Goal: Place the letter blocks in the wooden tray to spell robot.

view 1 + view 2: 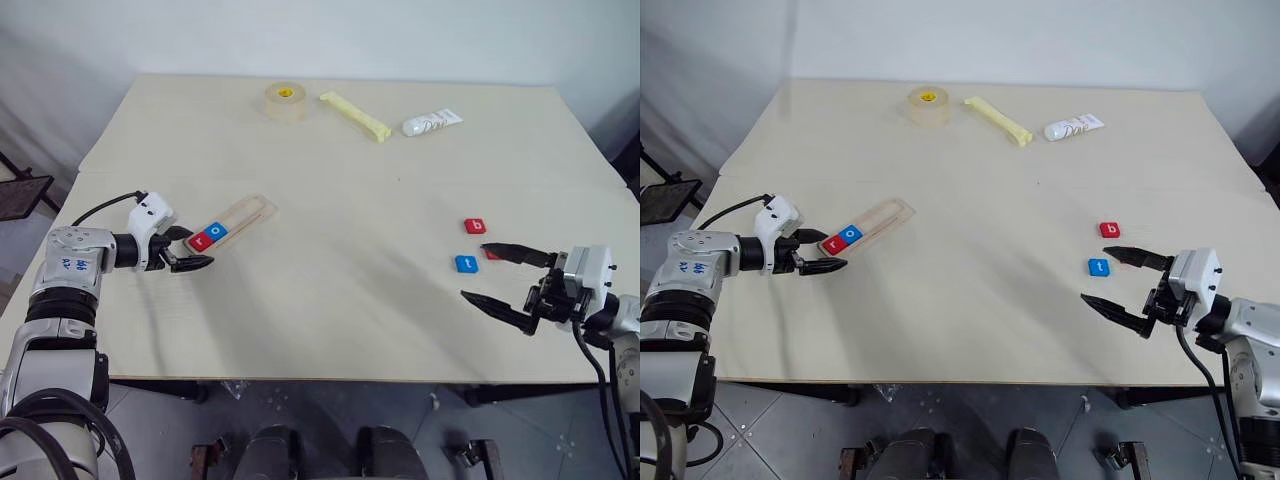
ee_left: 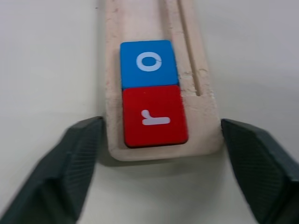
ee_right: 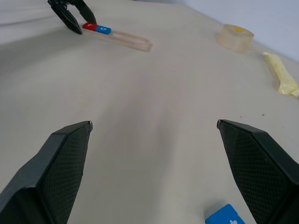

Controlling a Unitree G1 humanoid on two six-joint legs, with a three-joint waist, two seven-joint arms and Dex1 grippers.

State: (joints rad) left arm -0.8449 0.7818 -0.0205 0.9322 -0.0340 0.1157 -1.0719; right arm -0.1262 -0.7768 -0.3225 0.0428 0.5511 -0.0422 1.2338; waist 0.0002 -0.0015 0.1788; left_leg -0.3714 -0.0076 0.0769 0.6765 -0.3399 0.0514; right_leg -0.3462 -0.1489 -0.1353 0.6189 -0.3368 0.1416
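Left gripper (image 2: 159, 140) open, fingers straddling the near end of the wooden tray (image 1: 243, 214), likely steadying it; red r (image 2: 154, 114) and blue o (image 2: 148, 63) seated. Right gripper (image 1: 505, 275) spread empty over blue t (image 1: 466, 264), red b (image 1: 477, 226) just beyond, ready to pick.

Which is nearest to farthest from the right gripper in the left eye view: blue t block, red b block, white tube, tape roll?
From the right gripper:
1. Blue t block, just inboard of the fingers.
2. Red b block, a little farther up the table.
3. White tube, at the far edge.
4. Tape roll, far edge, toward the robot's left.
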